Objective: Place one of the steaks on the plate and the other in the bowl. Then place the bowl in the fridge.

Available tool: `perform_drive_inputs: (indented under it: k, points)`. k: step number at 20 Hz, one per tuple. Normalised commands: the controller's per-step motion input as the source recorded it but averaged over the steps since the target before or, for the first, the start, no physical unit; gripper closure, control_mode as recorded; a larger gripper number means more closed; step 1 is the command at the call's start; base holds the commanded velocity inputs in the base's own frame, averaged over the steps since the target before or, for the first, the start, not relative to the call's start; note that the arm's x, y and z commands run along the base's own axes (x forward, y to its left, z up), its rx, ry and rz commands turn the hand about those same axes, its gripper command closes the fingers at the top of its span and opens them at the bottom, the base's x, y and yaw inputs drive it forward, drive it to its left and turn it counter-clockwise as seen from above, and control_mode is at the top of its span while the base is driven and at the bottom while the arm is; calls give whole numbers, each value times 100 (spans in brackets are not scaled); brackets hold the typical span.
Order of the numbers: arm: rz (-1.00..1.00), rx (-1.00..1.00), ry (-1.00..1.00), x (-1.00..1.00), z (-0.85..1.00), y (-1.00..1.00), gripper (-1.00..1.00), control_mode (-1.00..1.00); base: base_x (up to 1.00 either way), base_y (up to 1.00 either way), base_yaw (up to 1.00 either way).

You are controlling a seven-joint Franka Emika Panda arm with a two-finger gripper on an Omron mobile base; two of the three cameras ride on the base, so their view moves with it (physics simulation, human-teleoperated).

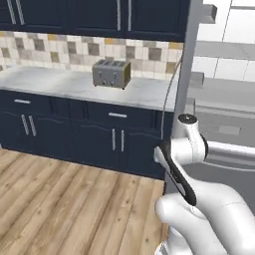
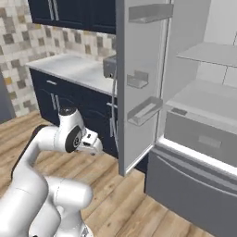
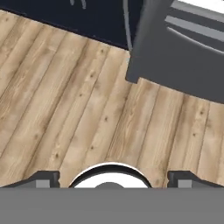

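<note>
The fridge [image 2: 203, 106] stands with its left door [image 2: 139, 83] swung wide, showing pale grey shelves [image 2: 208, 53] and a drawer inside. In the left base view the fridge [image 1: 224, 94] is at the right, with its door edge-on. My arm is folded close to the base in front of the fridge. My gripper [image 3: 113, 178] points down at the wooden floor, open, with nothing between its fingertips [image 3: 44, 177]. The door's bottom corner [image 3: 144, 65] lies ahead of the hand. The steaks, the plate and the bowl are out of view.
A silver toaster [image 1: 111, 73] sits on the grey counter [image 1: 55, 82] left of the fridge, above navy cabinets [image 1: 74, 134]. Door bins [image 2: 144, 111] stick out from the open door. Wooden floor [image 1: 64, 209] stretches to the left.
</note>
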Motion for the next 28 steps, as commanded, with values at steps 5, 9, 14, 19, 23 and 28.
perform_drive_inputs:
  k: [5,9,14,19,23,28]
  points:
    - [0,0,0,0,0,0,-100,100,-49,67,69]
    - [0,0,0,0,0,0,-100,100,-11,63,61]
    - [0,0,0,0,0,0,-100,100,-7,55,61]
    - [0,0,0,0,0,0,-100,100,-61,50,50]
    - [0,0,0,0,0,0,-100,100,-50,94,38]
    - [0,0,0,0,0,0,-100,100,-33,100,25]
